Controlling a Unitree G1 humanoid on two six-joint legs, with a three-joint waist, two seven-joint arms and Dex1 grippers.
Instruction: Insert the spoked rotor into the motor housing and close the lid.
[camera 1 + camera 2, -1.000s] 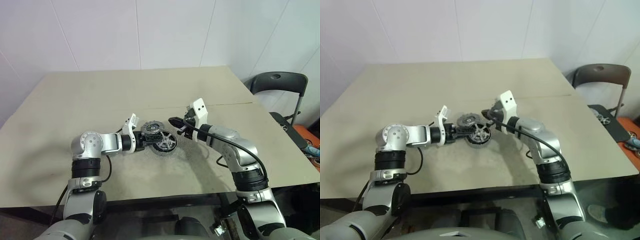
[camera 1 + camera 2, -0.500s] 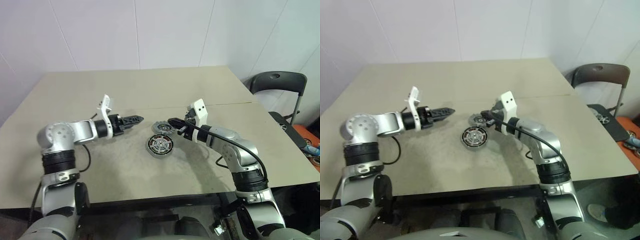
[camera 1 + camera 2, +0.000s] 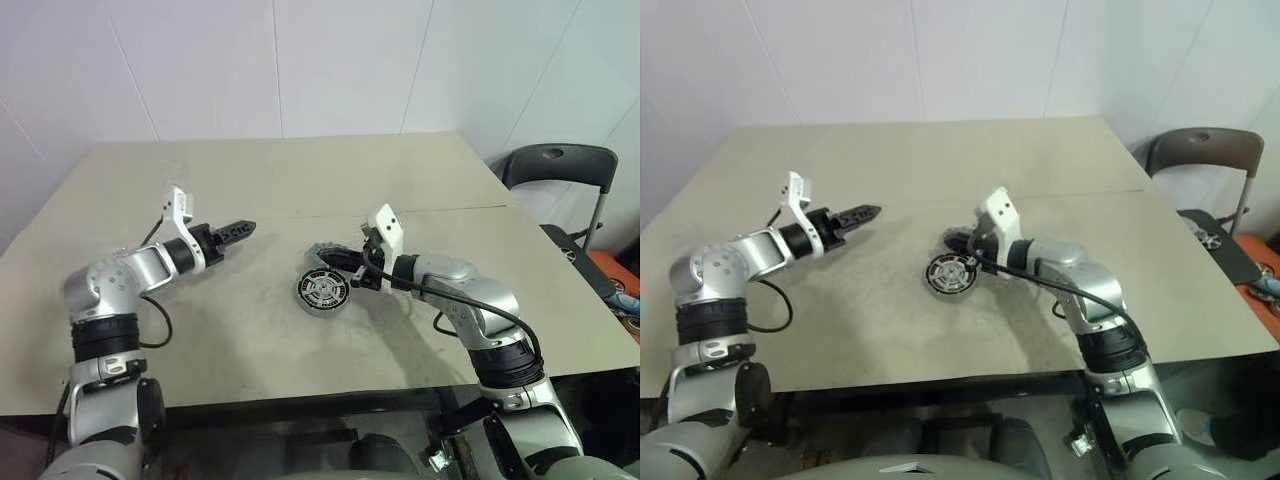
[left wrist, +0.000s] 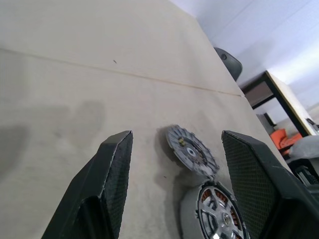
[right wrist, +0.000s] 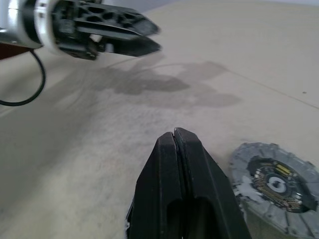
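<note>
My left hand [image 3: 243,228] hangs open, empty, left of the round silver coppery-coiled motor housing [image 3: 322,291] (spoked rotor [image 4: 219,217] inside); my right hand [image 5: 175,137] is closed beside the flat grey ridged lid [image 5: 275,183] on the beige bench [image 3: 300,180].

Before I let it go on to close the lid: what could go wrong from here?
The lid lies tilted, leaning against the motor housing; a nudge could make it slide off. The right pincer is shut beside it and must open before any grasp. The left pincer, open, is far off.
</note>
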